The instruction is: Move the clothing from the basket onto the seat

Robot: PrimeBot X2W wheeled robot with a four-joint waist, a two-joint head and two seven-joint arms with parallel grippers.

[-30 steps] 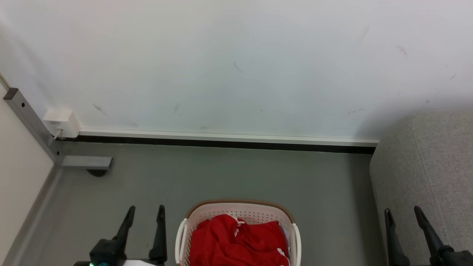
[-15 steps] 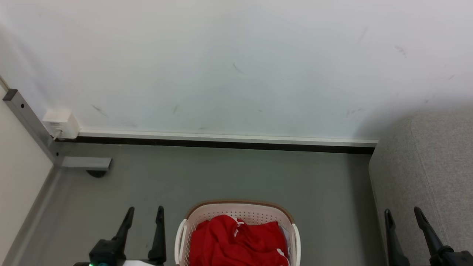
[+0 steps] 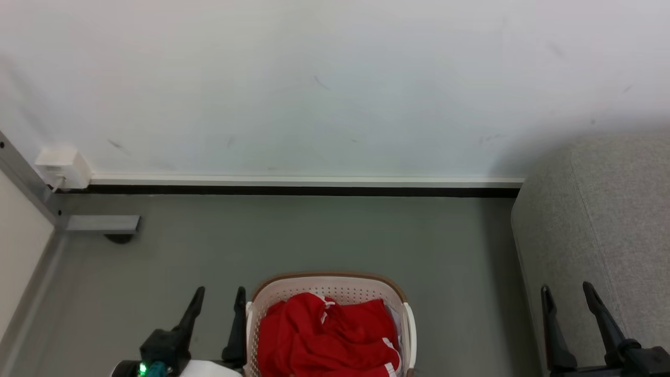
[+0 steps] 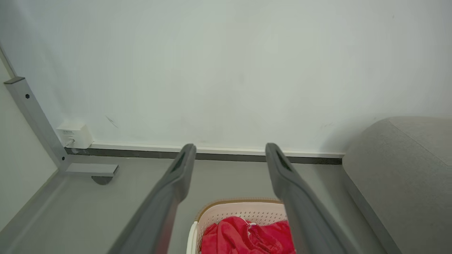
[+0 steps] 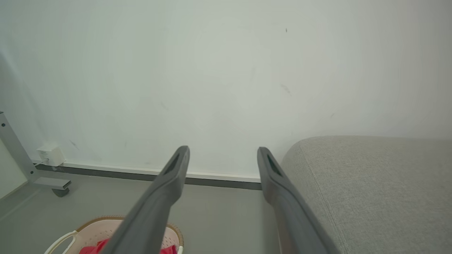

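Left jaws: parted, holding nothing, just left of the basket (image 3: 335, 289). Right jaws: parted, holding nothing, well right of the basket. Clothing (image 3: 324, 340): red heap inside the basket, clear of both jaws. Seat (image 3: 602, 209): right of the basket.

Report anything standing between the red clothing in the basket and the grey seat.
Nothing visible blocks the way. The clothing lies in the basket, and only floor lies between the basket and the seat on the robot's right. The clothing only has to be lifted over the basket's own rim.
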